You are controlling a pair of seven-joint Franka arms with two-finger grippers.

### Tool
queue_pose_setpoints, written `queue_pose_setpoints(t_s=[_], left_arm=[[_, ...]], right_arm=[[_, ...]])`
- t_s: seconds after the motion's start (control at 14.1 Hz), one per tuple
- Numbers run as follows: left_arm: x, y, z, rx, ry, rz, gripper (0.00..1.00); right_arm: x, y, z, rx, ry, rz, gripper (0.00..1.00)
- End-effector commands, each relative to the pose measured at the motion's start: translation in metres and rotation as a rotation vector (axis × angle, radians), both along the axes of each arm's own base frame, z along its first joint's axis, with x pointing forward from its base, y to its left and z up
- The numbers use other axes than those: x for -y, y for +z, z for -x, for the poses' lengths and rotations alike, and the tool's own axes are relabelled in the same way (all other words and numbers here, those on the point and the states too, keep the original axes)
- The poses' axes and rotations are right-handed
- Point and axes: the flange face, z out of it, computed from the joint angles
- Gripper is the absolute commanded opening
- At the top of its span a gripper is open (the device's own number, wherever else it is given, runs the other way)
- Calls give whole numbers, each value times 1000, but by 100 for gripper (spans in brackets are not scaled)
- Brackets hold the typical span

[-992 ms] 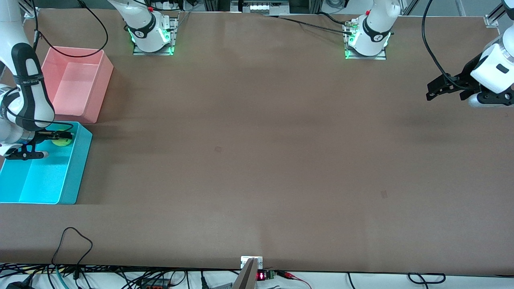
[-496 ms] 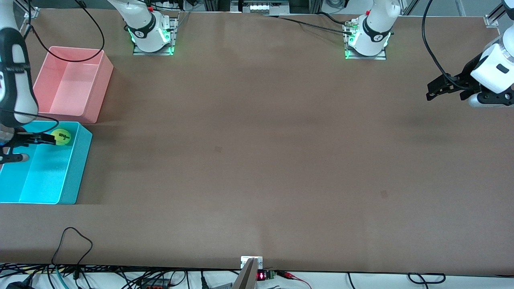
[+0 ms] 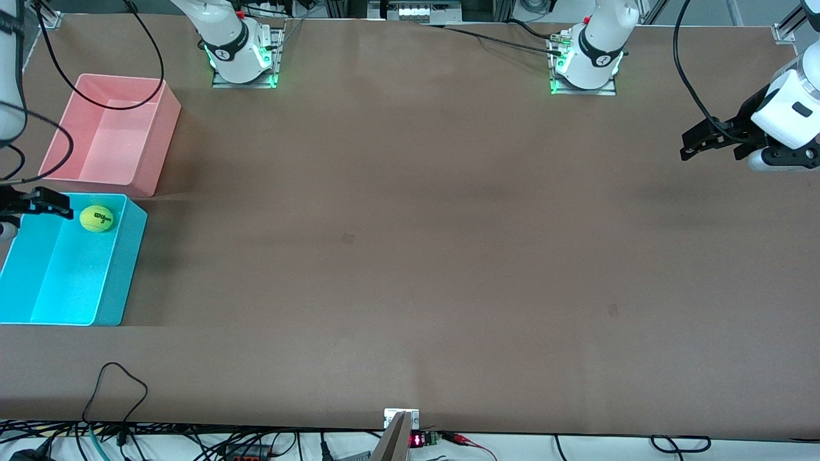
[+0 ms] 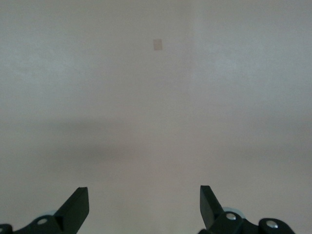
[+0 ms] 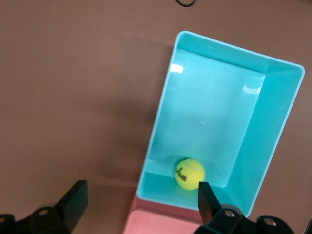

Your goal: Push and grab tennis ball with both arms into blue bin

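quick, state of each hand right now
Left hand: open, empty, over bare table.
Right hand: open, holding nothing, above the blue bin; the tennis ball lies inside it.

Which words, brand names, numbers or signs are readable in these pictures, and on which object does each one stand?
"Wilson", with a "3" under it: black print on the tennis ball lying in the blue bin.
Small round marks on the two arm bases: too small to read.
Red lit digits on a small device at the table edge: unreadable.
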Motion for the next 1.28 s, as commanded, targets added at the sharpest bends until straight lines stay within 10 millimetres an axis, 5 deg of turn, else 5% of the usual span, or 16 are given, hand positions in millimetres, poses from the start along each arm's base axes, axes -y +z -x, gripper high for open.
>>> queue_pose_setpoints(t_s=[0.0, 0.28, 1.2], left_arm=[[0, 5, -3, 4, -3, 8, 100], [-1, 5, -3, 4, -1, 9, 100], [-1, 5, -3, 4, -1, 8, 100]], right_arm=[[-57, 42, 13, -28, -126, -4, 100], [-111, 89, 30, -44, -126, -8, 100], [-118, 100, 43, -62, -121, 2, 100]])
